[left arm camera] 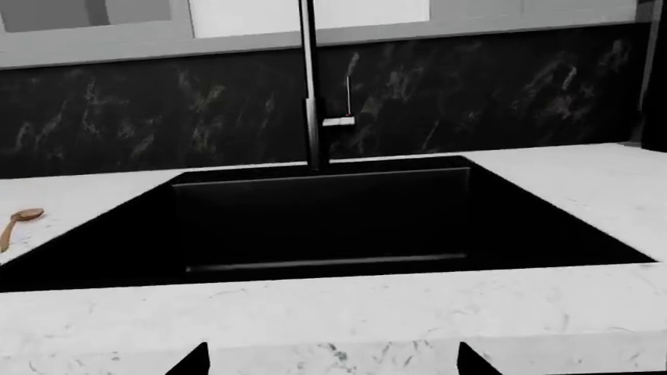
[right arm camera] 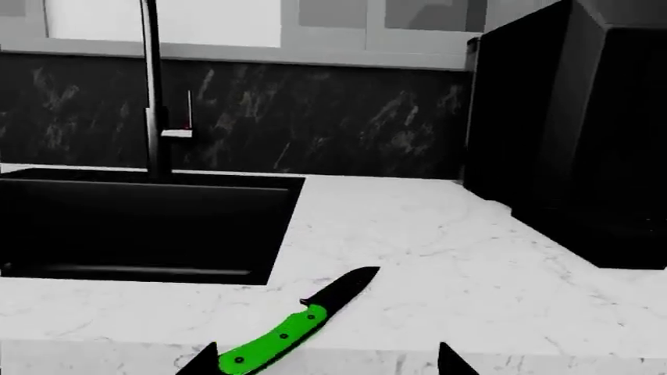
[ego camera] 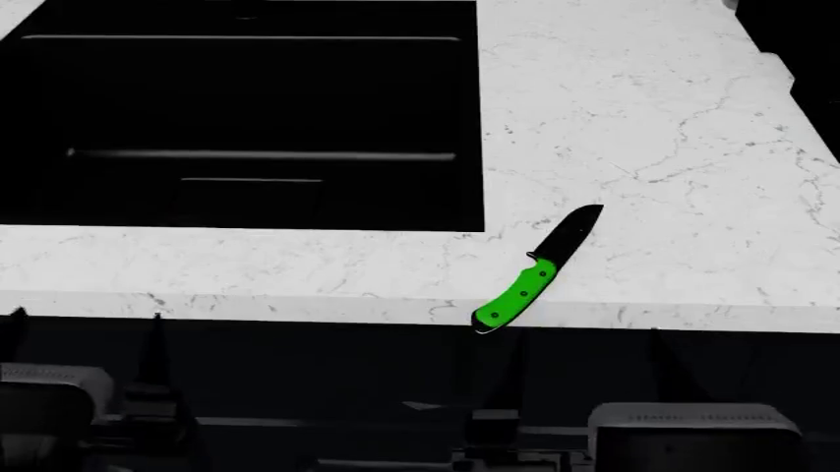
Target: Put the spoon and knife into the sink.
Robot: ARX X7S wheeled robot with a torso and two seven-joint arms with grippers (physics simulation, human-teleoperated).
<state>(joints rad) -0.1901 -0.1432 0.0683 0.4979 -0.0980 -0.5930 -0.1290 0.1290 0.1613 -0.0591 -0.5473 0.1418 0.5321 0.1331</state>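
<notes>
The left pincer (left arm camera: 331, 361) and right pincer (right arm camera: 328, 359) are showing only dark fingertips at the wrist views' edges, spread wide apart and holding nothing. The knife (ego camera: 536, 269), with a bright green riveted handle and dark pointed blade, is lying flat at the near edge of the white marble counter (ego camera: 656, 128), just right of the sink (ego camera: 236, 187); its long axis is running diagonally, butt overhanging the edge, tip pointing away and rightward. The sink, a deep black basin, is sitting farther back, its interior too dark to read. The tan spoon (left arm camera: 18, 224) is lying on the counter left of the sink, partly cut off. The faucet (left arm camera: 311, 86) is standing behind the basin.
</notes>
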